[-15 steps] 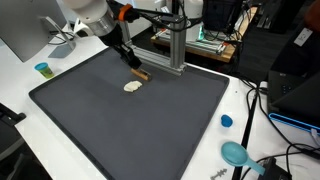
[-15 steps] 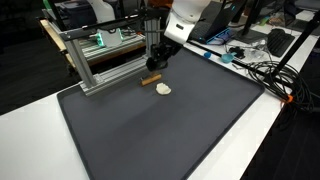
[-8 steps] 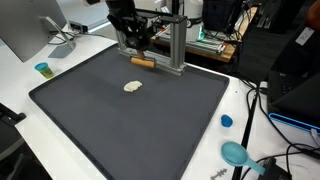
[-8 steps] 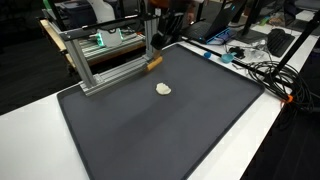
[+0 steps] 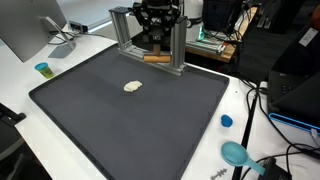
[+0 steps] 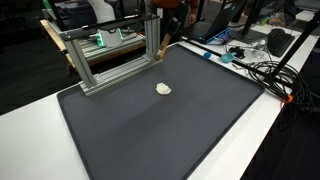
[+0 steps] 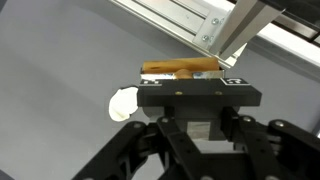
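Wrist view showed my claw [image 7: 190, 82] pinching the brown stick [image 7: 168, 68] just beside the far metal frame [image 7: 185, 20]; clipping its post could have twisted the stick loose.

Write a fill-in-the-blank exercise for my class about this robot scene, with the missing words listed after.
The gripper is ___ on the brown stick.
The white lump lies on the dark grey ___.
The frame next to the stick is made of ___.
Missing words: shut; mat; metal.
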Controlling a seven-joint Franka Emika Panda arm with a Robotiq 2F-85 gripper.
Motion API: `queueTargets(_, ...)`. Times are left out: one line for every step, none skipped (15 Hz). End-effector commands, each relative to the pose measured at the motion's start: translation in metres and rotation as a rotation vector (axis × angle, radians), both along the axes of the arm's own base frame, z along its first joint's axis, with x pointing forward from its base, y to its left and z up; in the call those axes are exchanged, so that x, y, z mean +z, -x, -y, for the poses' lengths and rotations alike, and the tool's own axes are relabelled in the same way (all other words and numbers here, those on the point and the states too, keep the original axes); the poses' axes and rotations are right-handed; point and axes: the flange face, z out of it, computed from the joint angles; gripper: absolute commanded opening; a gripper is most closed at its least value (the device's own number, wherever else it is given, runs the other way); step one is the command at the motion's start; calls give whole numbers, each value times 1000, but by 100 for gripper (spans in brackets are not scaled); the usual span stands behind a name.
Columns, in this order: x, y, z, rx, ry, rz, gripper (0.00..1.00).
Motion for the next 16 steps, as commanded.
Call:
queueTargets(1, 0, 1, 3, 1, -2, 46)
queueTargets(1, -1, 3, 3, 1, -2, 21)
queueTargets(-10, 7, 6, -19, -27, -1, 21)
queueTargets(-10, 7, 2, 4, -81, 29, 21)
queueTargets(-9, 3, -4, 86, -119, 65, 21)
queueTargets(-9, -1, -7, 137, -137, 64, 21)
queueTargets(-8, -7, -8, 195, -153, 54, 21)
queueTargets(-6, -12, -8, 248, -170, 49, 21)
queueTargets(-2, -19, -7, 307, -165, 25, 21)
queueTargets(4, -26, -5, 361, -164, 3, 21)
queueTargets(14, -33, -1, 409, -147, -25, 21)
queueTargets(25, -40, 4, 455, -140, -48, 21)
queueTargets(34, -47, 9, 500, -127, -72, 21)
queueTargets(43, -55, 16, 543, -110, -96, 21)
queueTargets(50, -63, 25, 584, -85, -117, 21)
queueTargets(55, -70, 32, 631, -69, -137, 21)
